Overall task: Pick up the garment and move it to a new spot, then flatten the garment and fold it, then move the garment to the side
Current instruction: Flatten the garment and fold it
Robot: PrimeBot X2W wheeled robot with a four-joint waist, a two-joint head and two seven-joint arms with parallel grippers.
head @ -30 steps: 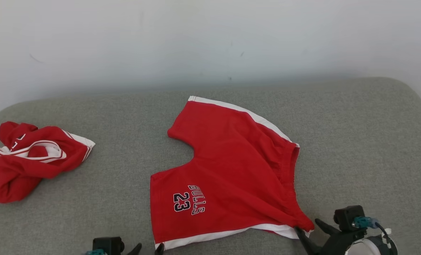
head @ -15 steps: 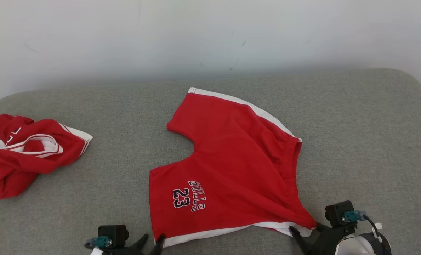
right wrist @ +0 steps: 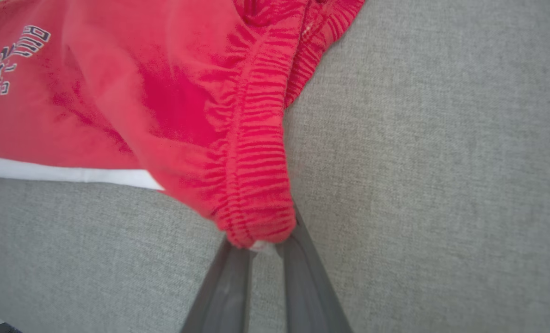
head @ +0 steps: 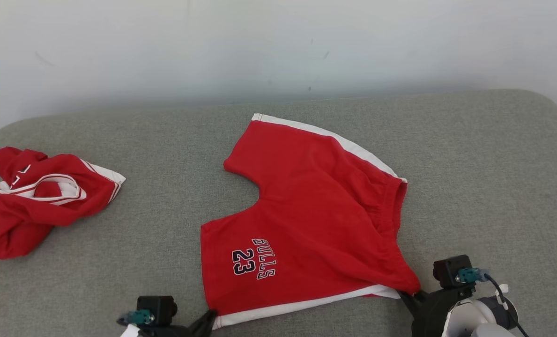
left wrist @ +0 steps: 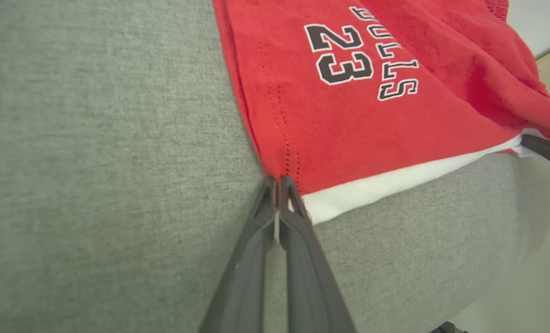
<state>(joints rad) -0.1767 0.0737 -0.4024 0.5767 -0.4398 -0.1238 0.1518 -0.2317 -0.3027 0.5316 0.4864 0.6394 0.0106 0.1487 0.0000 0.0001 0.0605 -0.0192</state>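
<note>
1. Head view, near edge: the left gripper [head: 210,319] is seen closed on the near left hem corner of the red shorts [head: 306,210]. In the left wrist view its fingers [left wrist: 302,259] are pressed together on the white trim.
2. The right gripper [head: 408,296] is clamped narrowly on the near right waistband corner, which is bunched between its fingers [right wrist: 302,286].
3. The shorts are spread mid-way across the grey cushion [head: 470,187], waistband to the right, legs to the left.
4. A crumpled red jersey [head: 34,201] is seen at the left, well apart from the shorts.
5. A white wall [head: 259,47] is seen beyond the cushion.
</note>
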